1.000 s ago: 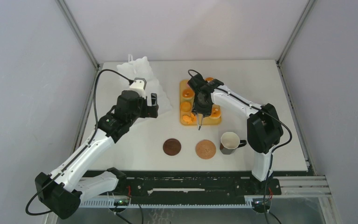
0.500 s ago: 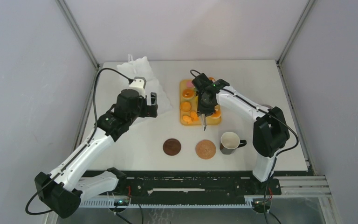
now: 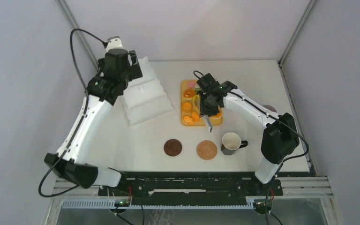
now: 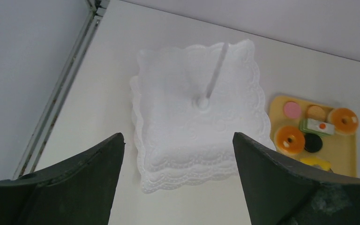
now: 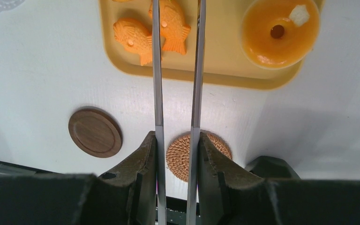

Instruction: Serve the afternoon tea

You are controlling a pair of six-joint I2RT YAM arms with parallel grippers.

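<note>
Clamped on thin tongs (image 5: 155,70) whose empty blades stand narrowly apart, the right end effector (image 5: 176,140) should straddle one fish pastry (image 5: 174,23) squarely before squeezing; the left end effector (image 4: 176,136) gapes empty.

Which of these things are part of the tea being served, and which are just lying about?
Tea: orange tarts, fish pastries, pink round, black round, mug, yellow tray.
Lying about: dark coaster, woven coaster, white lacy stand.
</note>
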